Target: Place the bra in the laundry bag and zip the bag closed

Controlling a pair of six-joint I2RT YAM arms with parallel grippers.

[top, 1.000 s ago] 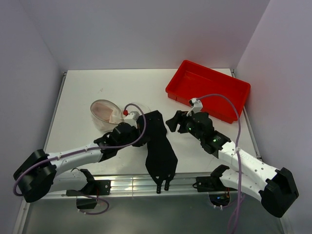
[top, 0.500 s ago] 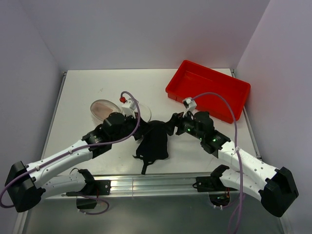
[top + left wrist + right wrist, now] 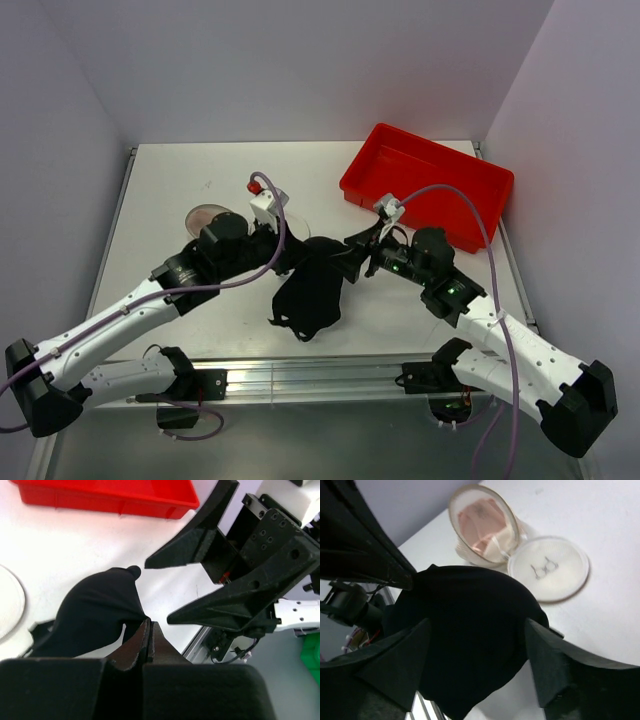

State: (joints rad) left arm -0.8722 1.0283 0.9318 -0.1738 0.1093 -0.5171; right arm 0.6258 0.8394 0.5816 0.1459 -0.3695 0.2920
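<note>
Black soft fabric, a garment [image 3: 308, 292] with a rounded cup, which I judged to be a bra and the piece in work, was held at its upper edge by the left hand [image 3: 148, 632], whose jaws were pressed together on it. Its lower part hung free above the white tabletop [image 3: 180, 170] between the two arms. The right hand [image 3: 157, 593] stood just beside it, with the fingers spread wide and nothing between them gripped. The small round laundry bag of whitish mesh [image 3: 565, 565] lay open at the far left, its flat lid folded out beside the dome, and a pale pink-beige bra [image 3: 482, 522] lay inside the dome. The red rectangular plastic tray [image 3: 420, 175] was well apart, at the far right. To do this step well, the right hand should probably take the loose lower edge. Both hands could then carry the garment bunched, with no strap hanging, over the open dome, and the zipper rim should be kept free of cloth.
</note>
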